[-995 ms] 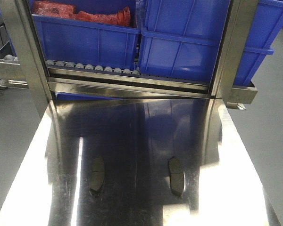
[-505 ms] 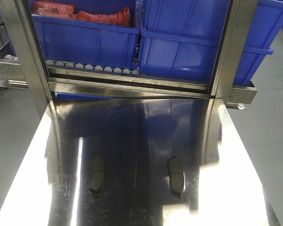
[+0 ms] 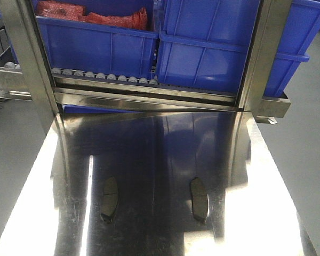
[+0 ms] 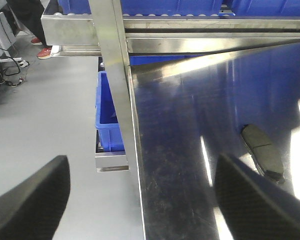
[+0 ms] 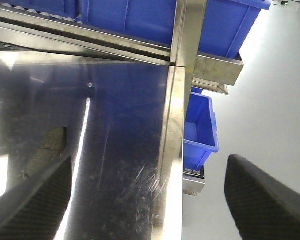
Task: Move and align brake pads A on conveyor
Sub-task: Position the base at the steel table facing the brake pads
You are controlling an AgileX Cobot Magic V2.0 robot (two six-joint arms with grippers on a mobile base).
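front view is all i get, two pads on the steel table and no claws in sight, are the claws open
observer: yes. The wrist views show the left claw and the right claw both open, fingers spread wide, nothing between them.
operator: ok, anyone standing off to the left of the table
observer: yes. The left wrist view shows red shoes on the floor, beyond the far left corner of the table. Only the shoes and dark legs are in the picture.
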